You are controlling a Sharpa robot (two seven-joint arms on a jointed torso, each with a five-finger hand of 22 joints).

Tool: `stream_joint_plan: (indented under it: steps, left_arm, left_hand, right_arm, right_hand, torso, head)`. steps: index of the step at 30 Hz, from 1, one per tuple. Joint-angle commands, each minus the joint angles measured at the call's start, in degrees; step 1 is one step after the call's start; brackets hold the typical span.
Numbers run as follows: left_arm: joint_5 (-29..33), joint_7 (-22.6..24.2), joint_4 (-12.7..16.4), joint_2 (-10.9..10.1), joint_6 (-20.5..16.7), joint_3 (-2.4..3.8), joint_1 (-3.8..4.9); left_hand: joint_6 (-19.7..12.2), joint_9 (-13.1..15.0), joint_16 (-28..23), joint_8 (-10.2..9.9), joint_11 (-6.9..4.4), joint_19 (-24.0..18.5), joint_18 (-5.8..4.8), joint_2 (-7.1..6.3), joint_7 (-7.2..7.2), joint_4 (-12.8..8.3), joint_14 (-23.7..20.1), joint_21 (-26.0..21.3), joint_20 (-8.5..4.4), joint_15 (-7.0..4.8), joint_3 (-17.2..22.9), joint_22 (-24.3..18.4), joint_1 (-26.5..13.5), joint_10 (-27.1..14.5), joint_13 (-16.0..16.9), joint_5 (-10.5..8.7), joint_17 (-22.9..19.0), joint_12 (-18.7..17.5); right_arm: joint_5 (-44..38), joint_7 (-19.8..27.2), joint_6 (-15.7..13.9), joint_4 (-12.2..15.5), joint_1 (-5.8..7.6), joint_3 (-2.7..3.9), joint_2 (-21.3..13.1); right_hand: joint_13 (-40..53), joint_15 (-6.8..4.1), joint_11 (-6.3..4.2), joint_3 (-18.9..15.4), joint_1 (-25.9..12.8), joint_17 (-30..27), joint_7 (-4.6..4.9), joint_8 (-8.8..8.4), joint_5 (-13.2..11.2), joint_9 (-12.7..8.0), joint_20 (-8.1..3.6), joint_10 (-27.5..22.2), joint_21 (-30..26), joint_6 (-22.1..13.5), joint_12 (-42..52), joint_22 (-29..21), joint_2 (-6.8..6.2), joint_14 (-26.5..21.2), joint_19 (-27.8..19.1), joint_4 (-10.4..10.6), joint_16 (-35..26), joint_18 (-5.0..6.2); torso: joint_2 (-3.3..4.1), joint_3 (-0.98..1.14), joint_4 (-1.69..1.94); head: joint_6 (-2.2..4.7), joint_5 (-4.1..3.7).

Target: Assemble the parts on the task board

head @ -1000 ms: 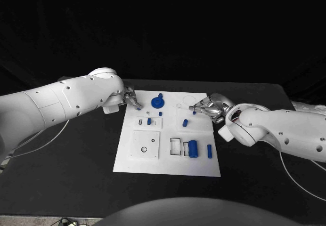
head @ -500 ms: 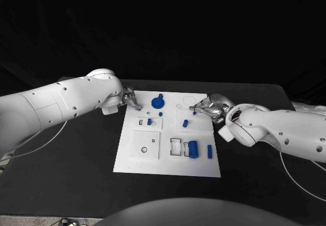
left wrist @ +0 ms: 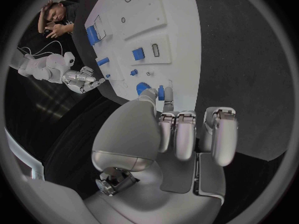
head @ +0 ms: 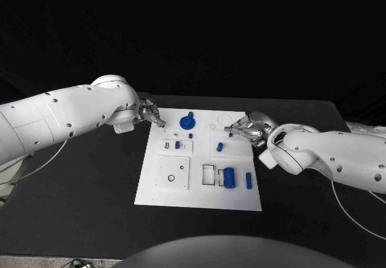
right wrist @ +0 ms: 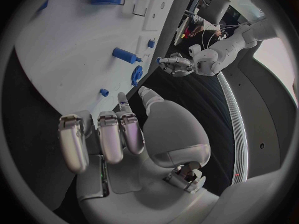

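Your task board (head: 161, 192) lies in the middle of the black table (head: 80, 195).

Your left hand (head: 150, 116) hangs by the board's corner at 11 o'clock. Its fingers are curled in. The thumb and one finger pinch a small blue piece (left wrist: 161, 92). You can see that piece at the fingertips from the other wrist too (right wrist: 158, 59).

Just beside that hand, at its 3 o'clock, the round blue part (head: 187, 120) sits on the board, near the board's 12 o'clock edge. A tiny blue peg (head: 191, 134) stands just below it, at its 6 o'clock.

Your right hand (head: 244, 128) hangs over the board's edge at 2 o'clock. Most of its fingers are curled in, and the thumb and one finger poke out toward the board. It holds nothing that you can see. A little blue stub (right wrist: 104, 92) stands on the board near those fingertips, not touching them.

A short blue rod (head: 218, 146) lies near the middle of the board. A blue block (head: 177, 144) sits in a small square plate (head: 186, 147) at 9 o'clock from the rod.

At the board's 5 o'clock, the big blue roller (head: 229, 176) lies beside a white slot (head: 207, 173). A thin blue stick (head: 247, 179) lies just beside the roller, at its 3 o'clock.
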Motion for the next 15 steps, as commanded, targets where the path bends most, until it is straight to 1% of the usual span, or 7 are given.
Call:
stream_joint_plan:
  steps: [1,6,10,12,15]
  left_arm:
    - [1.1,-1.5,1.9,-1.0,2.8,0.05,0.33]
    - [1.3,-2.1,3.9,-2.3,3.4,0.05,0.62]
    - [1.6,-2.9,5.0,-3.0,4.3,0.02,0.73]
    - [1.8,-3.4,5.5,-3.3,4.7,-0.17,0.76]
    - [2.3,-4.2,6.4,-3.8,4.7,-0.5,0.79]
  left_hand:
    - [0.5,-0.2,0.1,-0.3,-0.32,6.0,-0.43,0.24,-0.01,0.1,6.2,0.1,-0.47,-0.19,0.5,15.1,-0.8,6.1,15.1,0.05,15.1,0.0]
    - [0.8,-0.6,0.1,-0.6,-0.38,6.0,-0.43,0.5,-0.08,0.1,6.2,0.1,-0.47,-0.22,0.9,15.1,-0.9,6.1,15.1,0.55,15.1,0.0]
    - [0.9,-0.8,0.1,-0.8,-0.38,6.0,-0.43,0.22,-0.06,0.1,6.2,0.1,-0.47,-0.23,0.9,15.1,-1.2,6.1,15.1,0.82,15.1,0.0]
    - [1.1,-1.0,0.1,-1.0,-0.38,6.0,-0.43,0.01,-0.06,0.1,6.2,0.1,-0.47,-0.23,0.9,15.1,-1.5,6.1,15.1,1.13,15.1,0.0]
    - [1.3,-1.2,0.1,-1.2,-0.42,6.0,-0.43,0.04,-0.12,0.1,6.2,0.1,-0.47,-0.24,1.2,15.1,-1.7,6.1,15.1,1.66,15.1,0.0]
  right_arm:
    - [-0.3,-0.1,0.9,0.0,-0.06,-0.01,0.0]
    - [-0.3,-0.2,1.0,0.0,-0.07,-0.01,0.0]
    - [-0.3,-0.2,1.0,0.0,-0.07,-0.01,0.0]
    - [-0.3,-0.2,1.1,0.0,-0.07,-0.01,0.0]
    - [-0.3,-0.2,1.1,0.0,-0.07,-0.01,0.1]
  right_hand:
    - [15.1,0.48,0.28,-0.4,0.6,15.1,0.31,0.38,0.3,0.1,0.48,6.1,0.3,-0.2,0.2,15.1,0.01,6.1,6.0,0.0,0.2,-0.39]
    - [15.1,0.48,0.28,-0.4,0.6,15.1,0.31,0.38,0.3,0.1,0.48,6.1,0.3,-0.2,0.2,15.1,0.01,6.1,6.0,0.0,0.2,-0.39]
    - [15.1,0.48,0.28,-0.4,0.6,15.1,0.31,0.38,0.3,0.1,0.48,6.1,0.3,-0.2,0.2,15.1,0.01,6.1,6.0,0.0,0.2,-0.39]
    - [15.1,0.48,0.28,-0.4,0.6,15.1,0.31,0.38,0.3,0.1,0.48,6.1,0.3,-0.2,0.2,15.1,0.01,6.1,6.0,0.0,0.2,-0.39]
    - [15.1,0.48,0.28,-0.4,0.6,15.1,0.31,0.38,0.3,0.1,0.48,6.1,0.3,-0.2,0.2,15.1,0.01,6.1,6.0,0.0,0.2,-0.39]
  torso:
    - [0.05,-0.03,-0.04]
    - [0.05,-0.01,-0.04]
    - [0.05,0.0,-0.1]
    - [0.04,0.01,-0.09]
    - [0.06,0.03,-0.06]
  head:
    - [-0.02,-0.14]
    - [-0.09,-0.04]
    - [-0.18,0.04]
    - [-0.27,0.11]
    - [-0.29,0.16]
